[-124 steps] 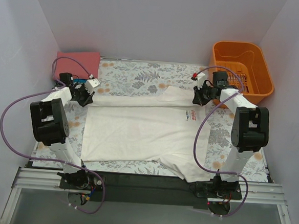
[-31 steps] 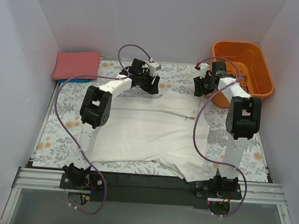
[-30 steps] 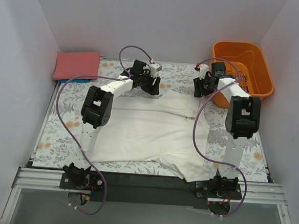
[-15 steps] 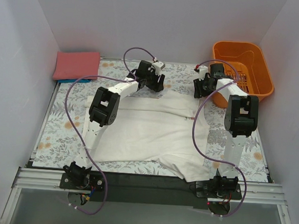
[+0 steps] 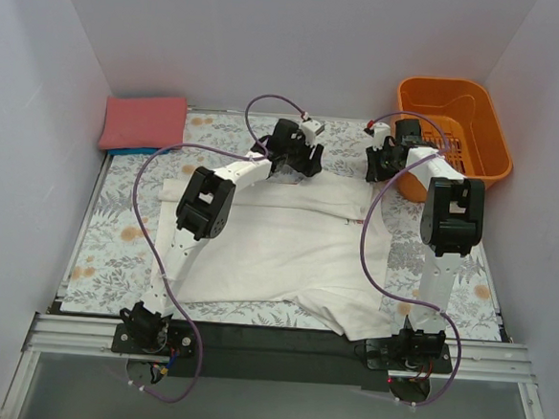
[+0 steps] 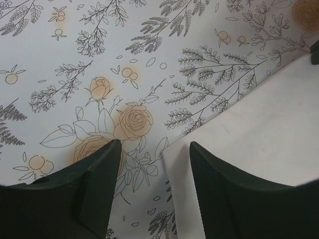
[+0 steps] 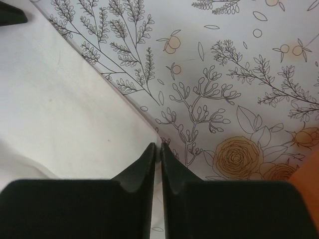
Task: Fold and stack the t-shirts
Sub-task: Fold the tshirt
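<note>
Salmon-red t-shirt (image 5: pixel 144 121) sits folded well left of the wide-open left gripper (image 6: pixel 154 145), white t-shirt (image 5: pixel 277 238) mostly flat, its edge between those tips, right gripper (image 7: pixel 160 145) nearly shut beside it.

The top camera looks down from above and behind the arms over the whole table cover (image 5: pixel 115 227). Both wrist cameras face down, close, past their own fingers (image 6: pixel 89 199). All three views share the white shirt's (image 5: pixel 286 248) far edge.
</note>
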